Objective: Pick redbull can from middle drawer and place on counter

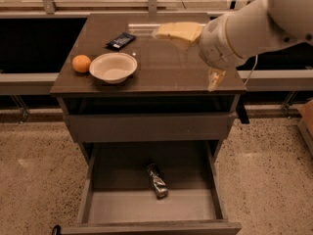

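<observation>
The redbull can (pixel 157 180) lies on its side on the floor of the open middle drawer (pixel 122 207), near the centre. The counter (pixel 161 65) is the dark glossy slab on top of the cabinet. My gripper (pixel 196 56) hangs above the counter's right part, well above the can and apart from it. Its two pale fingers (pixel 178 32) are spread wide and hold nothing. The white arm reaches in from the upper right.
A white bowl (pixel 113 67), an orange (pixel 81 63) and a flat dark packet (pixel 120 40) sit on the counter's left half. The shallower drawer (pixel 146 126) under the slab stands slightly out. A rail runs behind the cabinet; speckled floor lies around it.
</observation>
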Controlling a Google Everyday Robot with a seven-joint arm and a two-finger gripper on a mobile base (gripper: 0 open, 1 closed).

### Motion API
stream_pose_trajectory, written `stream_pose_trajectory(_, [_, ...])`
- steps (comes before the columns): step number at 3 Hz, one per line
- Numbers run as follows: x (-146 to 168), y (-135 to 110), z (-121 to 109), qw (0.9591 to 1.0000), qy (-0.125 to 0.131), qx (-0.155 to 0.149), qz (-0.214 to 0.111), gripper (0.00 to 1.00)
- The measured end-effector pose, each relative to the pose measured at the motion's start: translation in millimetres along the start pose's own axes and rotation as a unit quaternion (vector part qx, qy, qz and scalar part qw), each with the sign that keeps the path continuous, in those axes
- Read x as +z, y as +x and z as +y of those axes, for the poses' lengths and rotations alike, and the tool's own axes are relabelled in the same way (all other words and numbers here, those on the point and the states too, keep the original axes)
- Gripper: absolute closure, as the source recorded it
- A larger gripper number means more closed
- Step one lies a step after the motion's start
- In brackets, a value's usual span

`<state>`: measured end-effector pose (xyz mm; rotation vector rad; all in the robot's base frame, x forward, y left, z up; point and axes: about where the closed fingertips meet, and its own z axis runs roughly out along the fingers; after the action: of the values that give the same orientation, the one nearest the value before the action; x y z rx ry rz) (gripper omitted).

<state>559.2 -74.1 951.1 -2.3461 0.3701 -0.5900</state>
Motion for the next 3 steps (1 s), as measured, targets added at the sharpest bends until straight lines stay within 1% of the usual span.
stream_pose_trajectory(1, [48,-42,42,0.9946,-0.06,-0.031,-0.079,0.0])
stream_pose_trajectory(2, [92,-96,128,0.9824,-0.127,-0.039,-0.131,0.0])
stream_pose_trajectory(3, [124,-135,211,0.9712,-0.192,-0.045,-0.133,0.0])
